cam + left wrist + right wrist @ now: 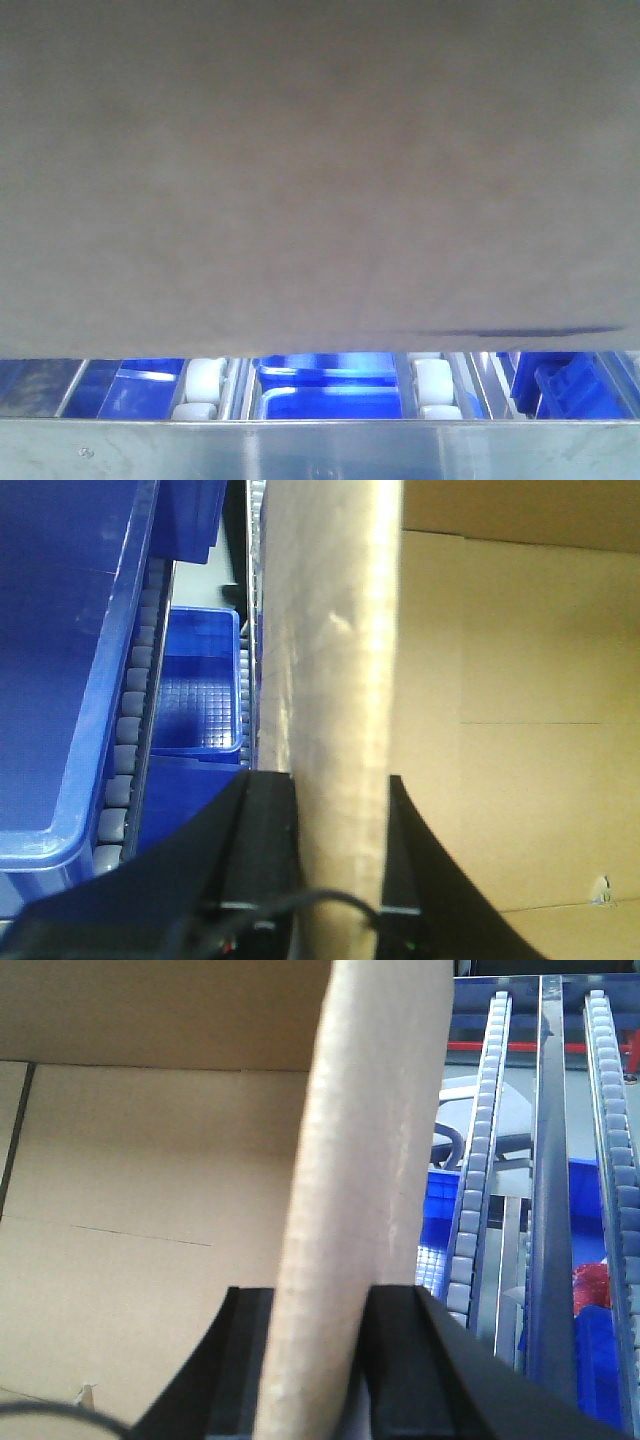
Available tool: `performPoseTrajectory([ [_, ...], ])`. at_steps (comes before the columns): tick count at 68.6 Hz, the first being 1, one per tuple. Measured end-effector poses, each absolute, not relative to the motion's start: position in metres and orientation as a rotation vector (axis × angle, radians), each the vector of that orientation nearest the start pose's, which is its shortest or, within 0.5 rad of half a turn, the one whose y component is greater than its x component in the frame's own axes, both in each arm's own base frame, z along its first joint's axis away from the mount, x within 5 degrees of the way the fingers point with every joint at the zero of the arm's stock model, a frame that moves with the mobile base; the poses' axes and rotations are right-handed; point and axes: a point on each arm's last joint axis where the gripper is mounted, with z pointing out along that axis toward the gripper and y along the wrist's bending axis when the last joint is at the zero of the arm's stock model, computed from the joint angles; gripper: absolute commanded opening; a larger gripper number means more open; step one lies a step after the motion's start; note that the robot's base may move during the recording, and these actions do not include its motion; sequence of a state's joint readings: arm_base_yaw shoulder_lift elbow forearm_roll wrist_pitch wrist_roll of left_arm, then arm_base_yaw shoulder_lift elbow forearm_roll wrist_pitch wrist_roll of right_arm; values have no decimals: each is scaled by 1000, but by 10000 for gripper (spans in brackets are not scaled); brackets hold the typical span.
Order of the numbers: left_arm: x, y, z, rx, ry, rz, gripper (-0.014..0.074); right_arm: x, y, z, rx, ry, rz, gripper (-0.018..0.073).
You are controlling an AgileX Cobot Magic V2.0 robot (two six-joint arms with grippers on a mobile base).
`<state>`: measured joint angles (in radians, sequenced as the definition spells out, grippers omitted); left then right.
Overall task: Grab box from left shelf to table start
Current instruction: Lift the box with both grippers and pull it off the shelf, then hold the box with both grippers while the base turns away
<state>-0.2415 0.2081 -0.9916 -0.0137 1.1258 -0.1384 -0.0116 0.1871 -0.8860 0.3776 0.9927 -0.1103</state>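
The brown cardboard box (320,170) fills most of the front view, its lower edge just above the left shelf's silvery front rail (320,450). In the left wrist view my left gripper (335,780) is shut on the box's upright left wall (330,660), one black finger (262,850) outside it and the other inside the open box. In the right wrist view my right gripper (320,1295) is likewise shut on the right wall (370,1130), with a finger (400,1360) on the outer side. The box's bare interior (150,1210) shows beside each wall.
White rollers (203,385) and blue bins (330,395) lie under the box. A large blue bin (70,660) and a roller row (125,740) run left of the left gripper. Roller tracks (480,1170) and a red item (590,1285) stand right of the right gripper.
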Motion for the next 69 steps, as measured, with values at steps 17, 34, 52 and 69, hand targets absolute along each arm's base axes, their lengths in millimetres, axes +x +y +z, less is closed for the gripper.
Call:
performPoseTrajectory([
  [17, -35, 7, 402, 98, 1834, -283, -99, -23, 28, 392, -130, 1741, 340, 57],
  [34, -35, 7, 402, 98, 1834, -283, -99, -23, 28, 392, -130, 1741, 340, 57],
  [52, -35, 7, 402, 99, 1834, -285, -99, -23, 28, 392, -130, 1740, 340, 57],
  [69, -35, 7, 402, 99, 1834, -285, -99, -23, 28, 392, -130, 1739, 340, 57],
])
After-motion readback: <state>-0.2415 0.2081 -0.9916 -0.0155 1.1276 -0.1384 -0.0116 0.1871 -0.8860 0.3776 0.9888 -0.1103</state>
